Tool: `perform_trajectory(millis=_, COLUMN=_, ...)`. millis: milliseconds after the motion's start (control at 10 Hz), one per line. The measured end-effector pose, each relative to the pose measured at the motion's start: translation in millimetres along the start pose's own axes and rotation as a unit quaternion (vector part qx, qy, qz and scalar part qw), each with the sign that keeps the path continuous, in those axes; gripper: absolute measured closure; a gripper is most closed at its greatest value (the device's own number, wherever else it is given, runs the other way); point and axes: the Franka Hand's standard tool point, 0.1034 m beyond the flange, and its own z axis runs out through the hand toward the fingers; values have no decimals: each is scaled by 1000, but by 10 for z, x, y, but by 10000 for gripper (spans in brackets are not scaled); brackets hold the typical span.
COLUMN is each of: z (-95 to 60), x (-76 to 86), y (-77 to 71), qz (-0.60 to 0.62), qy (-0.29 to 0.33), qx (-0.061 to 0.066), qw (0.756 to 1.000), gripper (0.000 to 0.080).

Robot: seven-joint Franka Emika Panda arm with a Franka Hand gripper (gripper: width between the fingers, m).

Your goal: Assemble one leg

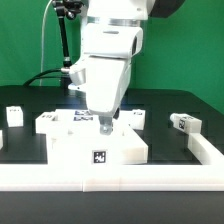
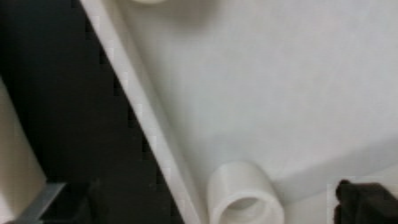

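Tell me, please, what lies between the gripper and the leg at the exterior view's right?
In the exterior view, between the gripper and that leg lie a small white tagged piece, then bare black table.

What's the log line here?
pincer: open | position: low over large white square tray-like top | small white oblong plastic leg: lying apart, ungrasped

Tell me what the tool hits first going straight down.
Most likely the top, right beneath the tool; a white round part between its fingers may touch first, depth unclear.
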Motion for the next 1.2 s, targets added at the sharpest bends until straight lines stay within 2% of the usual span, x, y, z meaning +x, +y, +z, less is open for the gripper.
perform_trajectory(millis=500, z=43, x=-55, y=-36, qz=-24, qy=-5, qx=2, qw=1000, gripper=150)
perform_trajectory(millis=700, z=130, x=-219, y=-228, qz=-91, qy=-2, qx=9, qw=996, gripper=150)
perform_trajectory(millis=800, z=132, x=-267, y=-469, qz=-94, qy=-1, qx=9, qw=995, gripper=150)
perform_trajectory(millis=900, z=131, x=-316, y=-709, qz=-102, qy=0, qx=15, qw=995, gripper=150)
perform_trajectory(millis=1100, z=161, x=-325, y=-759, qz=-100, qy=0, qx=18, qw=995, gripper=150)
perform_trajectory(millis=1200, z=183, x=-337, y=-842, qz=-100, qy=0, qx=22, qw=995, gripper=150)
